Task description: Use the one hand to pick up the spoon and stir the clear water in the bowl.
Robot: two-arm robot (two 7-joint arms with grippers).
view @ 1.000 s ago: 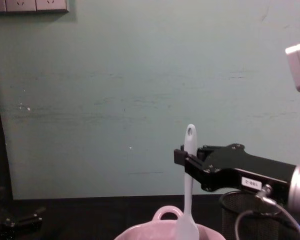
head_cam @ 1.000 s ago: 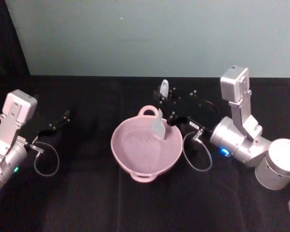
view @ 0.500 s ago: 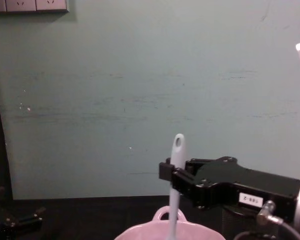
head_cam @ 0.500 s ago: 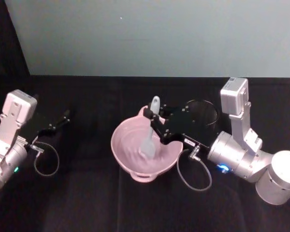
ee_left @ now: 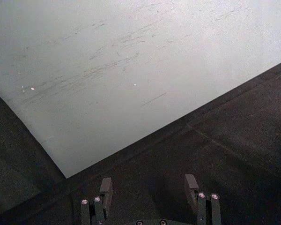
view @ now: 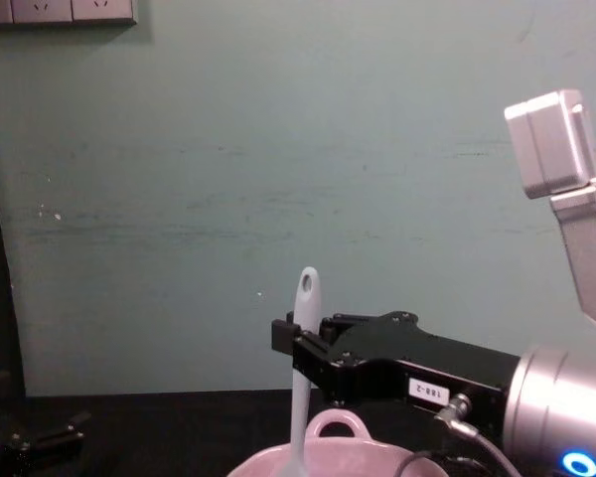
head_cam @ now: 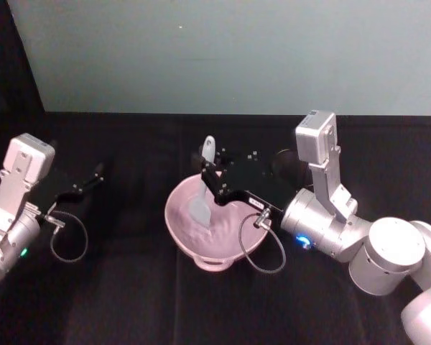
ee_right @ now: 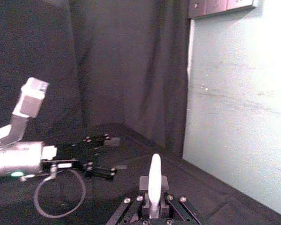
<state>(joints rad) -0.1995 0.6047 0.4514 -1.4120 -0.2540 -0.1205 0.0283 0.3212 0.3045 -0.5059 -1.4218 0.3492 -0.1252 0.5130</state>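
- My right gripper (view: 290, 343) is black and blocky, with a white numbered label (view: 424, 392).
- My wrist (view: 551, 402): a silver cylinder, a blue light (view: 577, 464), a looping grey cable (head_cam: 262, 248).
- My left gripper (ee_left: 148, 180): black, with silver screws (ee_left: 201, 195).

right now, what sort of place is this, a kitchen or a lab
Most likely a robot lab bench, not a kitchen: a table draped in black cloth, a pale wall with sockets, and the right gripper holding a spoon in a pink bowl, the left gripper parked open at the left.

White spoon (head_cam: 200, 207) upright, blade in pink bowl (head_cam: 174, 219), held by right claw (head_cam: 207, 175).
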